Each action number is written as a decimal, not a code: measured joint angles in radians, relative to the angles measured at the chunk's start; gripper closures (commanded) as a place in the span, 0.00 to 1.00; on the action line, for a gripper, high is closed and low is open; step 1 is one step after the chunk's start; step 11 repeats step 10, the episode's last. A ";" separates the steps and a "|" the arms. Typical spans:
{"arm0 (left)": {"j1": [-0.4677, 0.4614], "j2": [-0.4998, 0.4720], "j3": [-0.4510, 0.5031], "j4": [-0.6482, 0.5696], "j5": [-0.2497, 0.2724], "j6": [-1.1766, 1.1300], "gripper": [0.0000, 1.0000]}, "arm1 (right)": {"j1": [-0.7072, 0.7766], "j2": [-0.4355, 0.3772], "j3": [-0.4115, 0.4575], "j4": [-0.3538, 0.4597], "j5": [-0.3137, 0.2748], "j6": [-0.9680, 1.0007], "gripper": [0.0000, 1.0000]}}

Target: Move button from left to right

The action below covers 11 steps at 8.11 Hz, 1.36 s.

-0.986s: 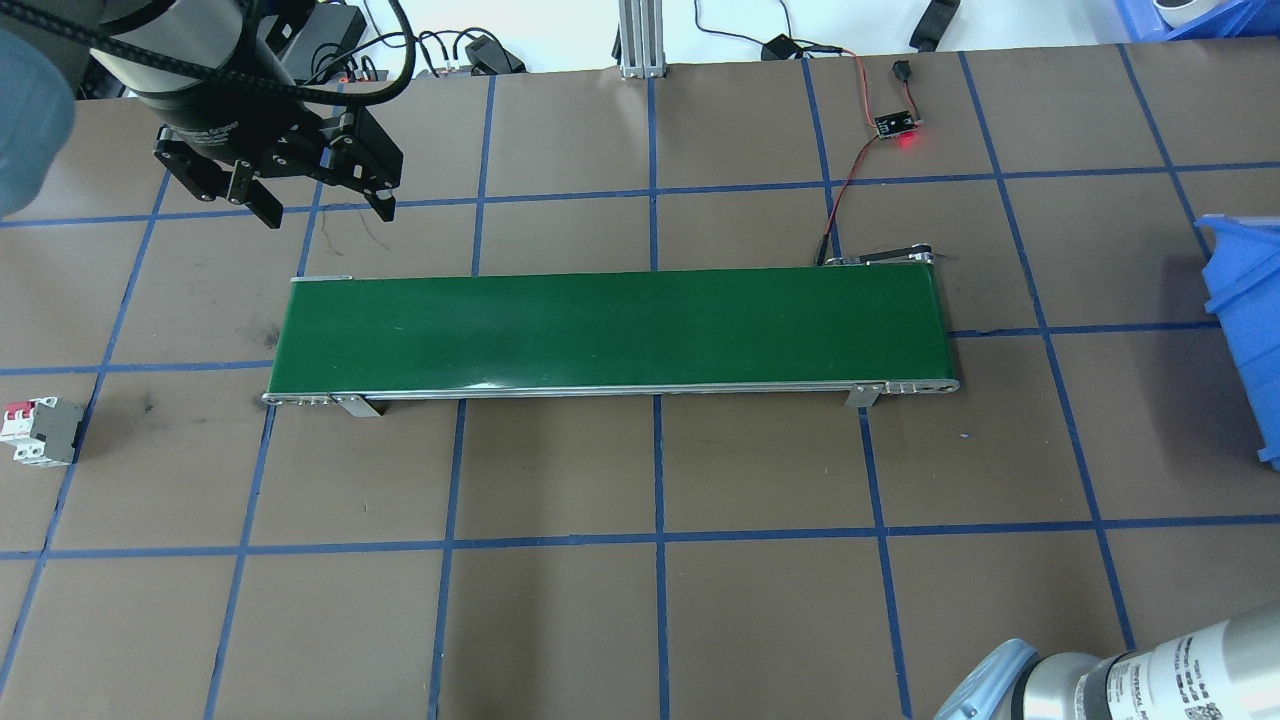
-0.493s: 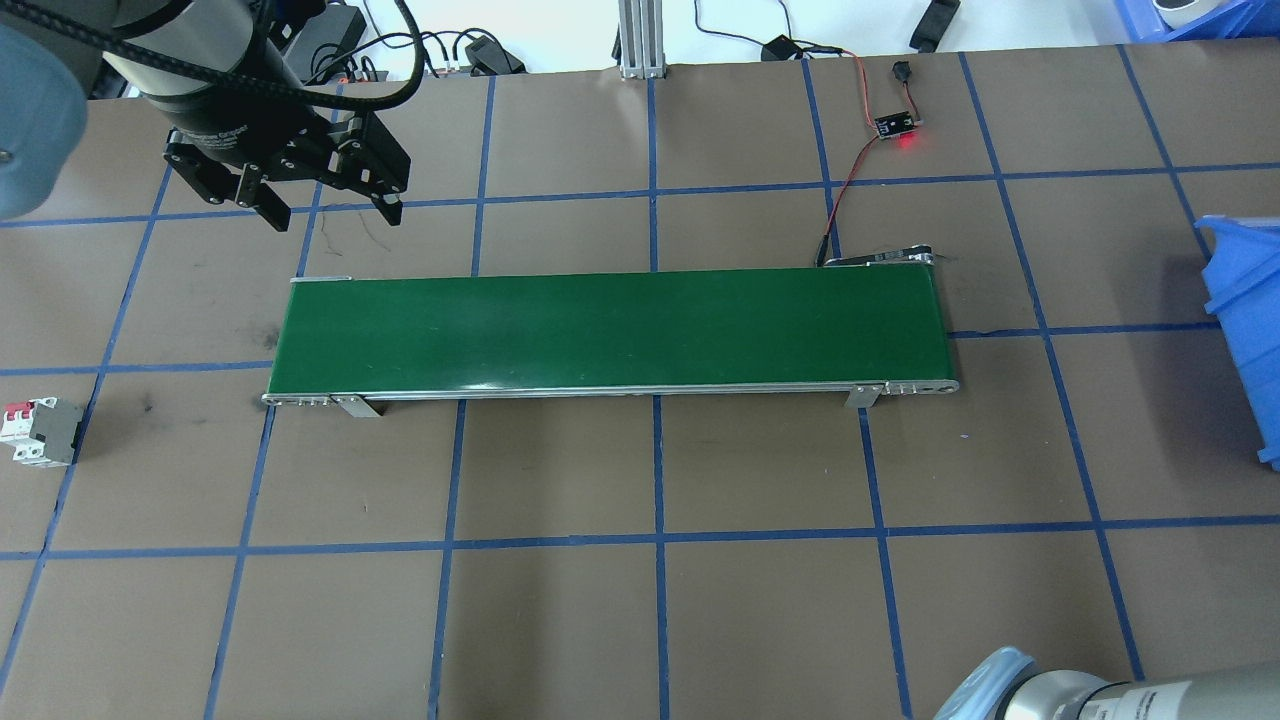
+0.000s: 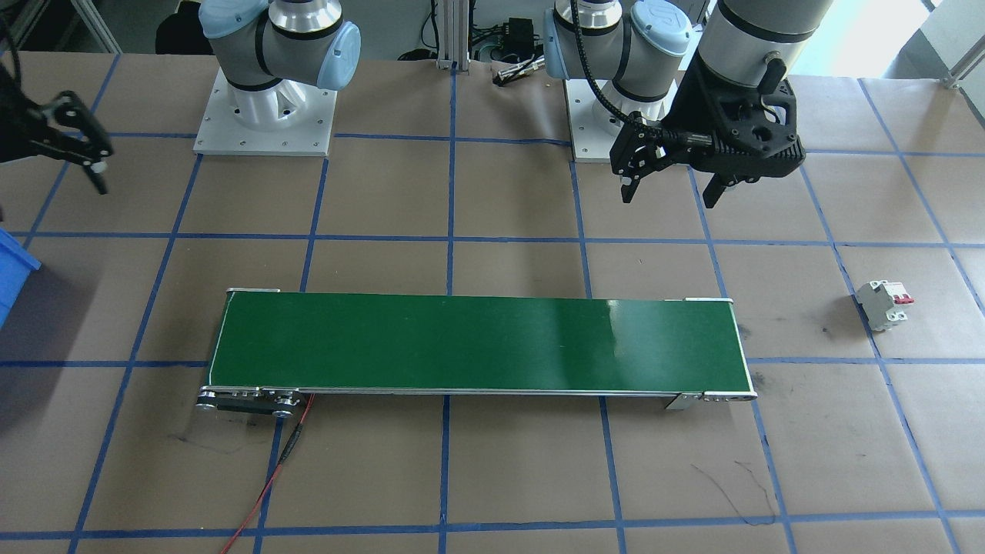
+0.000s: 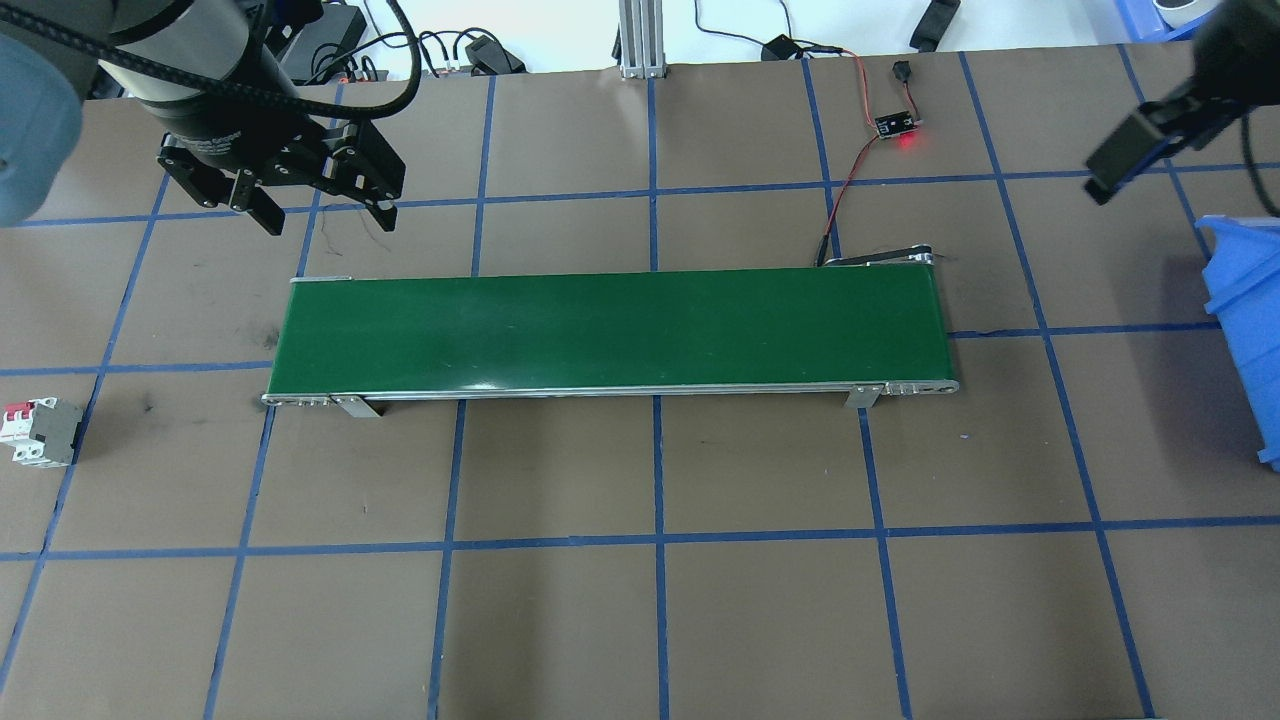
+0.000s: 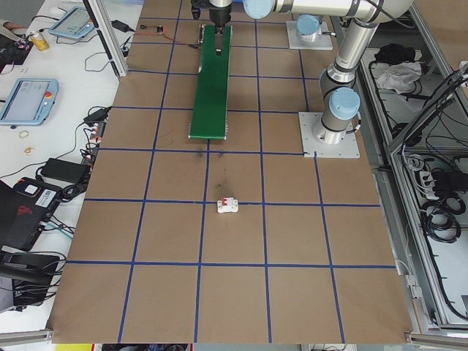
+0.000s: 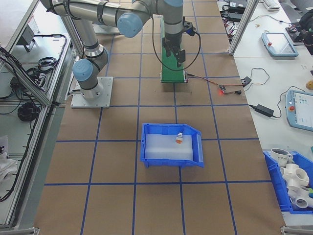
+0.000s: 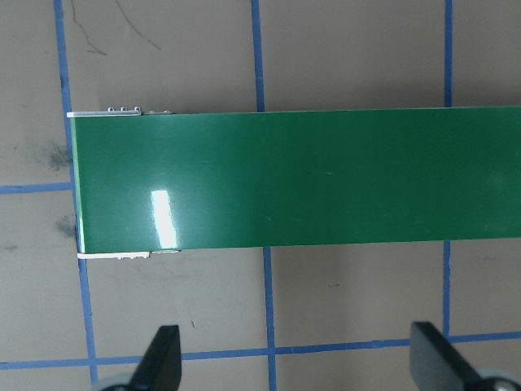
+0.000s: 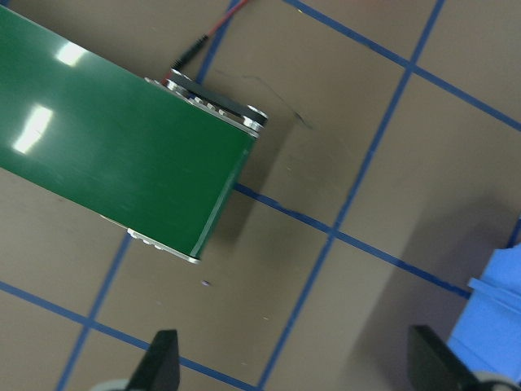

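Items listed as seen from the overhead camera, left to right.

1. Circuit breaker (image 4: 40,432): a boxy white and grey plastic block with red switches. It lies on the brown table (image 4: 760,620) well clear of the belt and is no part of the job.
2. Left gripper (image 4: 330,218): matte black, two hinged fingers. It hovers above the belt's left part with its jaws spread wide and nothing between them.
3. Conveyor belt (image 4: 610,330): a long, flat strip of glossy dark green on a thin metal frame. We find no object on its surface.
4. Small circuit board (image 4: 897,125): black, with a red light and red and black leads running to the belt.
5. Right gripper (image 3: 85,150): it hangs above the table near the belt's right end. Its wrist camera shows the fingers parted and empty.
6. Blue bin (image 4: 1240,300): a moulded plastic bin with sloped walls.
7. Small item (image 6: 179,138) lying inside the bin: it is too small for us to make out a green cap, but we take it for the button.

Status: we judge the transfer finished, with both arms free and nothing left to carry. If the item is not the button, then the button shows in no view.
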 measured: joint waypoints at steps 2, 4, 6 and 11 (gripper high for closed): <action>0.006 0.006 -0.001 0.004 -0.001 0.002 0.00 | 0.212 0.013 -0.004 0.003 -0.006 0.320 0.00; 0.006 0.009 -0.002 0.004 0.003 0.002 0.00 | 0.301 0.035 -0.004 0.000 0.018 0.485 0.00; 0.007 0.009 -0.007 -0.005 0.004 0.000 0.00 | 0.323 0.046 -0.004 0.002 0.023 0.532 0.00; 0.006 0.015 -0.013 -0.005 -0.006 0.000 0.00 | 0.328 0.046 -0.004 0.004 0.012 0.529 0.00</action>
